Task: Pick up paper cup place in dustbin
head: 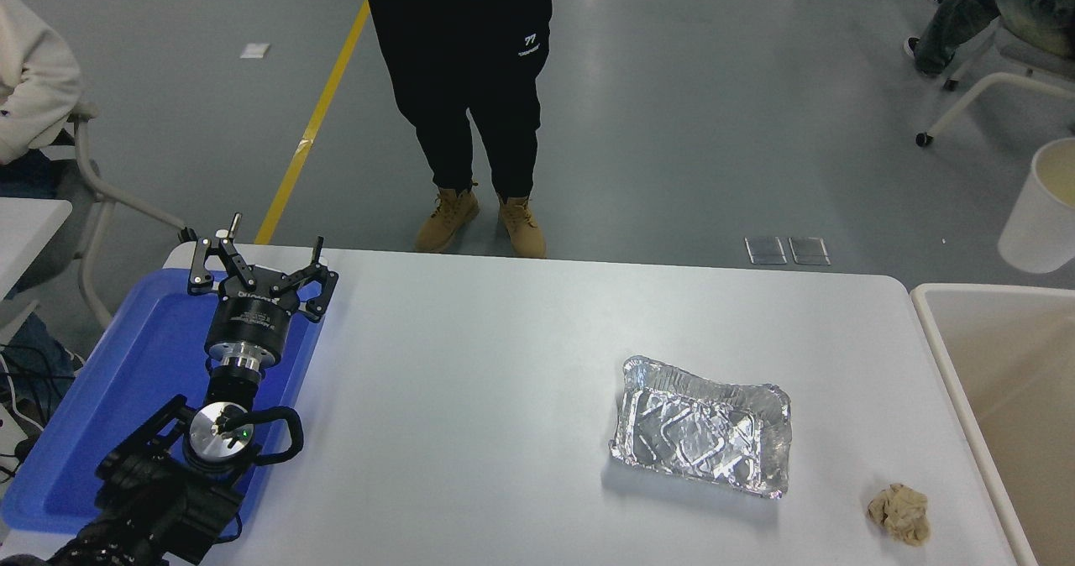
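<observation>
Paper wad (pixel 899 513): crumpled tan lump at the table's (pixel 504 364) near right corner, lying loose on the surface.
Foil tray (pixel 701 437): crinkled silver, right of the table's middle toward the near edge; nothing shows inside it.
Left gripper (pixel 256 274): parked over the blue tray (pixel 101 432) at the left edge, fingers spread wide, holding nothing.
Blue tray: flat, at the near left corner; apart from the arm above it, no contents show.
Dustbin (pixel 941 331): cream bin butted against the table's right edge; the part of its inside in view looks bare.
Paper cup (pixel 1041 209): in the air beyond the far right corner, above and past the bin's far rim, cut off by the picture's edge, mouth tilted toward the camera.
Right gripper: out of view, so whether it pinches the cup cannot be told.
Step in hand: carry to the bin, by my reading. The cup should be brought squarely over the bin's opening, clear of the thick rim, and lowered before release, since a light cup could bounce off the rim.
</observation>
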You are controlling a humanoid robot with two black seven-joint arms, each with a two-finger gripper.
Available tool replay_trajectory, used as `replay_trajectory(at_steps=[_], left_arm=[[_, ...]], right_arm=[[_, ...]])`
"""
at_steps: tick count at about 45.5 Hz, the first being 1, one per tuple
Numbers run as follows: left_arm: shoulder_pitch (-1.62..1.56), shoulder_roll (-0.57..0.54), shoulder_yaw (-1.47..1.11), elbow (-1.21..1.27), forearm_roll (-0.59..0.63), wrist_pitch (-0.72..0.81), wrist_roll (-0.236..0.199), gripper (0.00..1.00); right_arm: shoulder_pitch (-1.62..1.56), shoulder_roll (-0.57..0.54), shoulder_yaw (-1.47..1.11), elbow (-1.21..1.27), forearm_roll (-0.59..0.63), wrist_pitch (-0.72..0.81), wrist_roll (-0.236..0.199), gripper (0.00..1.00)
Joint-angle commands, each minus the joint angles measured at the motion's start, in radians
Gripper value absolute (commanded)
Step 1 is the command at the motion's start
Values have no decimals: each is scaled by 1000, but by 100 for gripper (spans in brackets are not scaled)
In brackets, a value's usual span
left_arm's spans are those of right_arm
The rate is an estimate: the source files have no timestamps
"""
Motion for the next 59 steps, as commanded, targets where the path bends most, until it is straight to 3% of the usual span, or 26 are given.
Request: replay_trajectory(at_steps=[1, 16, 34, 59], left_arm=[[-2, 0, 0, 0, 0, 0, -1, 100], [-2, 0, 0, 0, 0, 0, -1, 100], [-2, 0, 0, 0, 0, 0, -1, 100], [0, 0, 0, 0, 0, 0, -1, 100]], right_arm=[[-64, -154, 27, -104, -132, -10, -1, 0], [-598, -253, 456, -373, -231, -105, 10, 0], [-1201, -128, 705, -739, -216, -426, 33, 0], [-1717, 168, 748, -1178, 215, -562, 50, 0]])
